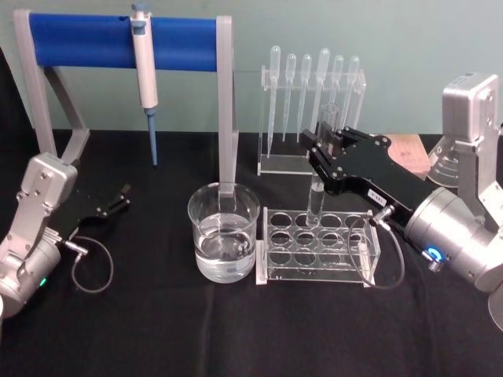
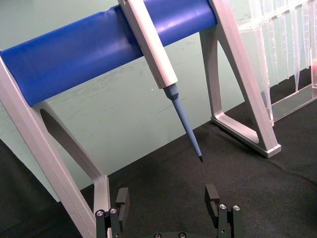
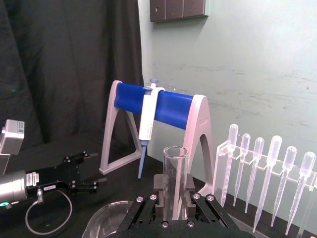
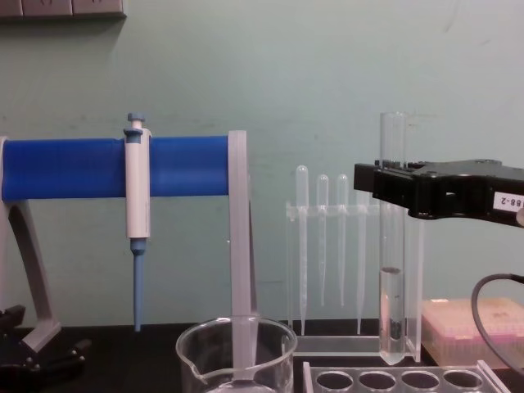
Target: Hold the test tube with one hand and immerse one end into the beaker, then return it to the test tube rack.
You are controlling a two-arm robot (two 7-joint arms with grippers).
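Chest view tells it best from where I stand. The right pincer (image 4: 391, 187) is clamped on the upper part of the tube (image 4: 393, 303). The tube hangs upright with its round bottom just above the rack (image 4: 355, 383), clear of the holes, and there is some liquid in its lower part.

In the head view the beaker (image 1: 198, 236), part full of water, stands on the table (image 1: 236, 330) just left of the rack. The left pincer (image 1: 122, 198) lies parked on the table far to the left, its fingers apart and holding nothing.

I can't tell from this whether the dip is done yet.

- **If the beaker comes next:** The beaker looks taller than the rack, so I'd raise the tube until its bottom clears the rim. Then I'd carry it left without tilting and lower it over the middle of the water. Only the bottom end should go under, and it should touch neither wall nor floor.
- **If the rack comes next:** I'd centre the bottom over one hole and come straight down. I'd let go only once the tube sits.

Either way, a steady, gentle grip and slow travel will keep the glass safe.
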